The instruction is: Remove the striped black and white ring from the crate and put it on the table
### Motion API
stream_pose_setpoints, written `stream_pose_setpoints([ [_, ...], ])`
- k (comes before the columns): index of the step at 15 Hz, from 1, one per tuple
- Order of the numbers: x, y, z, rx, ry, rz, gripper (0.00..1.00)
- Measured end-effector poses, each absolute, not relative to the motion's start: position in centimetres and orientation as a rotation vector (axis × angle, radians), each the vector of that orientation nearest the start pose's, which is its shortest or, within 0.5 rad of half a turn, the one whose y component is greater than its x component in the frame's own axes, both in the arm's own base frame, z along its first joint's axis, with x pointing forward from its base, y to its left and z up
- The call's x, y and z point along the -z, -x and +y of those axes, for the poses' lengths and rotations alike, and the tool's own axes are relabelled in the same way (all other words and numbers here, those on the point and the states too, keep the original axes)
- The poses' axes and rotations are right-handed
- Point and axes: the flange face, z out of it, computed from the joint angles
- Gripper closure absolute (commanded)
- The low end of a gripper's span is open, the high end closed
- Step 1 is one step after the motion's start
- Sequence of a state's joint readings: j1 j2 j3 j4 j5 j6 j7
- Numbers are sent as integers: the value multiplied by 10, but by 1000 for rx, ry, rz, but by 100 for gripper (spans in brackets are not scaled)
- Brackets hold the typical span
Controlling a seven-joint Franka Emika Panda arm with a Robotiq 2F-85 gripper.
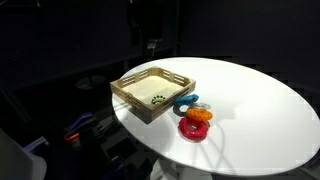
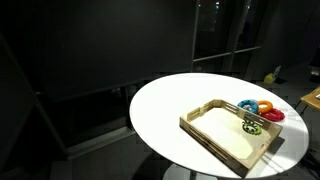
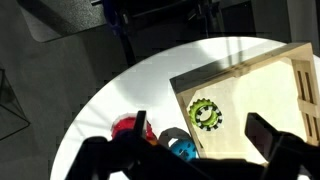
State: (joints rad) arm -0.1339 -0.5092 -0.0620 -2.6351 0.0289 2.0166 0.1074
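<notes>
The pale wood crate stands near the edge of the white round table. It also shows in both exterior views. Inside it the striped black and white ring lies against a yellow-green ring. The pair is one small spot in the exterior views. My gripper is open and empty. It hangs well above the crate, with the rings between its dark fingers in the wrist view. It is barely visible against the dark background in an exterior view.
A blue ring and stacked red and orange rings lie on the table just outside the crate wall. They also show in an exterior view. The table edge runs close to the crate. The surroundings are dark.
</notes>
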Motion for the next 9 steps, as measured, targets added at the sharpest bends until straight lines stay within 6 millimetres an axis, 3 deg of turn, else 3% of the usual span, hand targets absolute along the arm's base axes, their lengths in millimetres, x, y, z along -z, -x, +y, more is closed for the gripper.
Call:
stream_pose_setpoints([
  [4, -384, -366, -59, -145, 3059, 491, 0],
  [9, -382, -367, -58, -155, 3060, 492, 0],
])
